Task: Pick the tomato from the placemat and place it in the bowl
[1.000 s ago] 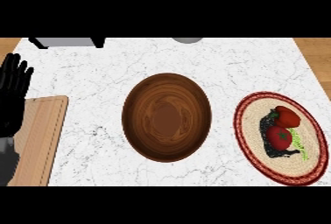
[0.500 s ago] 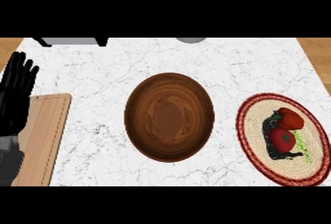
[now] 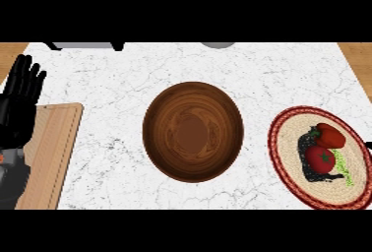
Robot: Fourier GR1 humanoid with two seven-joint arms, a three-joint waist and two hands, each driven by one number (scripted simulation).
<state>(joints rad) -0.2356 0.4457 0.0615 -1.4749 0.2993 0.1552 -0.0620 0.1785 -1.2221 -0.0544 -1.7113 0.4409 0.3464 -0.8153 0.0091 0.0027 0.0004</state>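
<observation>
- Tomato lies on the round woven placemat at the counter's right side, a red-orange piece touching it above and a dark leafy mass with green bits beneath and beside it.
- Wooden bowl sits mid-counter, just left of the placemat and not touching it; nothing visible inside.
- Left hand shows at the left edge, fingers straight and spread, pointing up, holding nothing; it rests beside a wooden cutting board, well apart from the tomato.
- Right hand: only a dark fingertip just showing at the right edge, by the placemat.
- Task judged not yet begun: tomato on the mat, no hand touching it.
- Handling estimate: tomato likely light, smooth-skinned and rounded, so prone to slip or roll; soft enough to bruise under a hard squeeze.
- Suggested hold: from above, thumb and fingers on opposite sides around its widest part, clear of the neighbouring piece and the leaves.
- Risk: dragging the greens along, or nudging the tomato off the mat.
</observation>
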